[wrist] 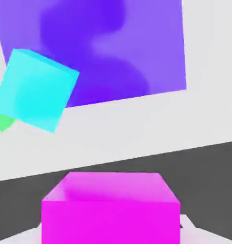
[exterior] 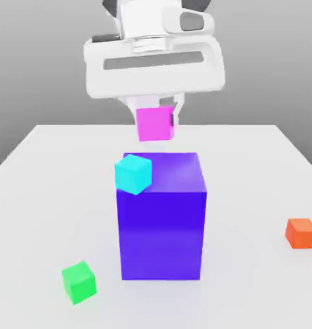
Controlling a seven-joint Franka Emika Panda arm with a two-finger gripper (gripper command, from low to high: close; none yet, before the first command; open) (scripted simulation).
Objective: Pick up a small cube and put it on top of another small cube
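magenta cube (wrist: 110, 209) close up, cyan cube (wrist: 36, 90) on top of blue-purple block (wrist: 137, 43)

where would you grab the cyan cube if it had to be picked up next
By two opposite flat sides, coming from above. The cyan cube sits on a corner of the blue block, turned out of line with its edges, so the fingers would likely need turning to match.

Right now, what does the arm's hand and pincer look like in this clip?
The hand is a wide, boxy white body with rounded corners and a long dark slot across its face. Above it sits a white cylindrical wrist with a grey ringed collar and a dark recessed patch. The pincer has short fingers, white with dark edges. No cables or markings visible.
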